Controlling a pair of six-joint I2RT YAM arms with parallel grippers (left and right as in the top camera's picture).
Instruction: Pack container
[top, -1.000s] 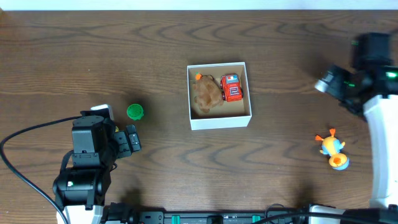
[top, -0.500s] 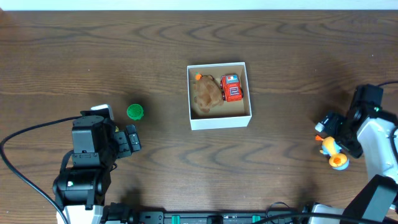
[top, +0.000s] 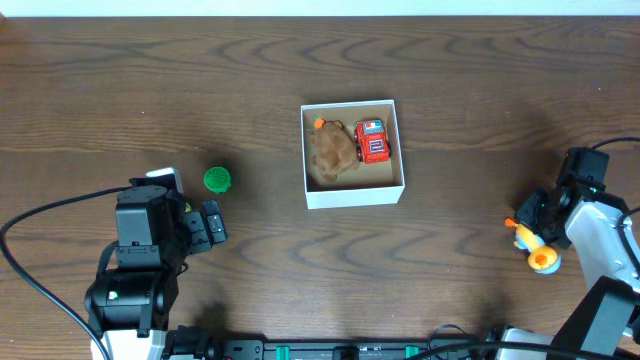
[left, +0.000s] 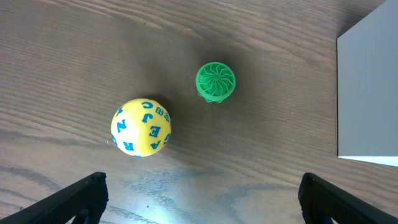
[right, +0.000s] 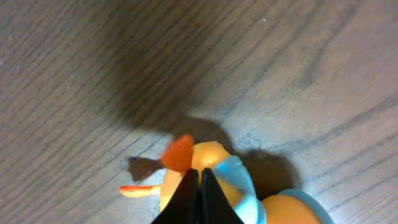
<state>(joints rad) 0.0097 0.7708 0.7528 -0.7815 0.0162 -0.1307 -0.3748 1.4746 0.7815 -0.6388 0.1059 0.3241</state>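
Overhead: container (top: 355, 196) centred on worktop (top: 450, 80). Brown plush (top: 333, 152) + red truck (top: 372, 141) in; green ridged toy (top: 217, 179) + duck toy (top: 542, 260) not packed.
L wrist: left gripper (left: 202, 198) jaws wide open, empty. Shows yellow letter ball (left: 141, 127), hidden overhead.
R wrist: right gripper (right: 199, 194) jaws pressed closed over duck, gripping a thin part of it.

A brown plush (top: 333, 152) and red truck (top: 372, 141) crowd the container (top: 355, 195), leaving one corner beside the truck bare.
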